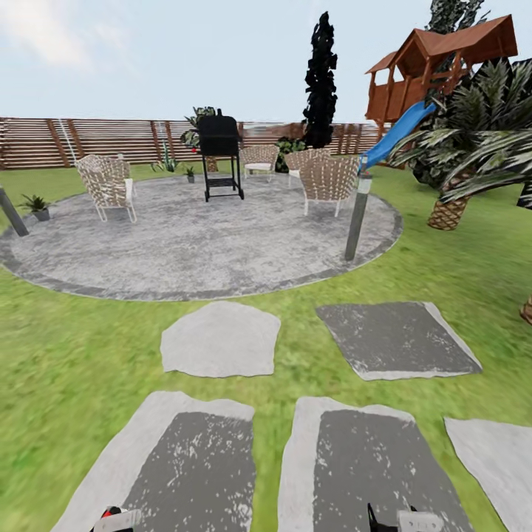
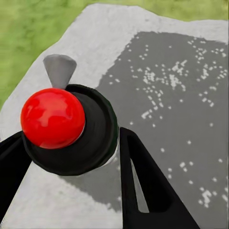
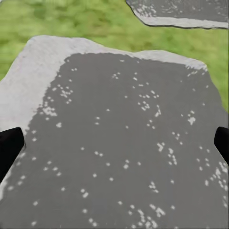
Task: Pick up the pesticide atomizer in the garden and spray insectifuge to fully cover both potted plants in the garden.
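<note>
The task had barely begun: nothing was sprayed, and the pesticide atomizer was already held in the left gripper. The two potted plants were far off. One (image 1: 35, 205) sat at the left edge of the round patio (image 1: 199, 251), and the other (image 1: 190, 173) stood at the upper middle-left of the frame, near the slatted wooden fence (image 1: 89, 140). Judging by that, only both sprayings were left to do.

The right end effector (image 3: 114, 143) had its dark fingers spread wide with nothing between them, over a rough, pale-flecked grey stepping slab (image 3: 124, 124). The left end effector (image 2: 71, 138) had black wedge-shaped fingers either side of a glossy red ball (image 2: 52, 117) on a round black part. That was the sprayer, held in its grip.

The patio was mottled grey stone, ringed by woven wicker chairs (image 1: 107, 185) and a black grill (image 1: 220, 151). The lawn (image 1: 74, 355) was a blurred green, and the slabs were irregular with pale rims
</note>
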Controlling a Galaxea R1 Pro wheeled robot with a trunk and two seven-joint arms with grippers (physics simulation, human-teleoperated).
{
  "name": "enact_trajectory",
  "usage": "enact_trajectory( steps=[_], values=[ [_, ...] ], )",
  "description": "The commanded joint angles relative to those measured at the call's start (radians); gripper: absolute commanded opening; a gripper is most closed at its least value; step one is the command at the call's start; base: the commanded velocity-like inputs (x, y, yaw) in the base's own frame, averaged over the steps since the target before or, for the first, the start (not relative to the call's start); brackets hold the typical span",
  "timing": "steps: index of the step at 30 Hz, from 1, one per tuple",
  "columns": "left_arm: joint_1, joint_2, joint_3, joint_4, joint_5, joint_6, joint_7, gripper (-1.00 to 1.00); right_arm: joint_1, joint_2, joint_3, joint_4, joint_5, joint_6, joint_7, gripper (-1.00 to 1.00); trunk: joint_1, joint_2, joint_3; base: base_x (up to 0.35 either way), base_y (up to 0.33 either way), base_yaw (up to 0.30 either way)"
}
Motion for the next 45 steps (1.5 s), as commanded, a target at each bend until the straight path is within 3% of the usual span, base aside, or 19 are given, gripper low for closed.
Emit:
enact_trajectory(
  steps=[1,36,45],
  values=[
    [-0.001,0.000,0.000,0.001,0.002,-0.003,0.000,-1.00,0.000,0.000,0.001,0.000,0.001,-0.003,-0.003,1.00,0.000,0.000,-0.001,0.339,0.000,0.215],
    [-0.001,0.000,0.000,0.001,0.002,-0.003,0.000,-1.00,0.000,0.000,0.001,0.000,0.001,-0.003,-0.003,1.00,0.000,0.000,-0.001,0.339,0.000,0.212],
    [-0.001,0.000,0.000,0.001,0.002,-0.004,0.000,-1.00,0.000,0.000,0.001,0.000,0.001,-0.003,-0.003,1.00,0.000,0.000,-0.001,0.339,0.000,0.069]
  ],
)
